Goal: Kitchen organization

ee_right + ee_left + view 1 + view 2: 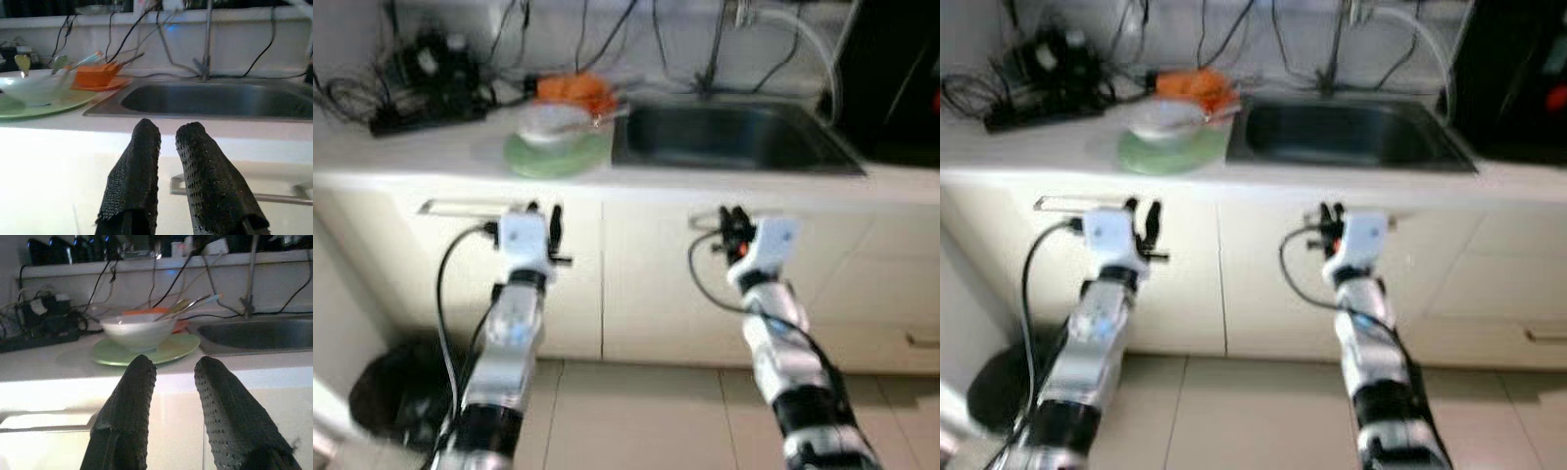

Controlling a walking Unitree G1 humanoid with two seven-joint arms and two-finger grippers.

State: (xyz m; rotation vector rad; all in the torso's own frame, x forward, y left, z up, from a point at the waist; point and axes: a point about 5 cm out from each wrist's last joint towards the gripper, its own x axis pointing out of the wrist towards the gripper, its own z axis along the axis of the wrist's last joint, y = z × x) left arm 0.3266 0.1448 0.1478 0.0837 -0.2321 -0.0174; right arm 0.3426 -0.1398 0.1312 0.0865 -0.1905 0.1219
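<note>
On the white counter point(431, 147), just left of the steel sink point(729, 137), a pale green plate point(553, 157) lies flat with a white bowl point(551, 121) standing on it. Utensils point(188, 306) lean out of the bowl toward the sink. Behind the bowl sits an orange dish point(576, 90), touching or nearly touching the plate's far edge; the pictures are too blurred to say which. At the far left of the counter lies a dark tangle of cables and plugs point(421, 78), well apart from the plate. A tap point(208, 39) rises at the back of the sink, with more cords hanging down the wall behind it.

Both arms are raised in front of the cream cabinet doors point(656, 284) below the counter. The left gripper point(543, 220) sits in front of the plate's stretch of counter, its two black fingers point(129, 401) parted with a clear gap and holding nothing. The right gripper point(732, 223) sits in front of the sink's front edge, its fingers point(144, 166) apart by a narrower gap, also empty. A metal door handle point(274, 196) shows just beyond the right fingers. Tiled floor point(636, 411) lies beneath, with a dark bag or bin point(396, 392) at the lower left.
</note>
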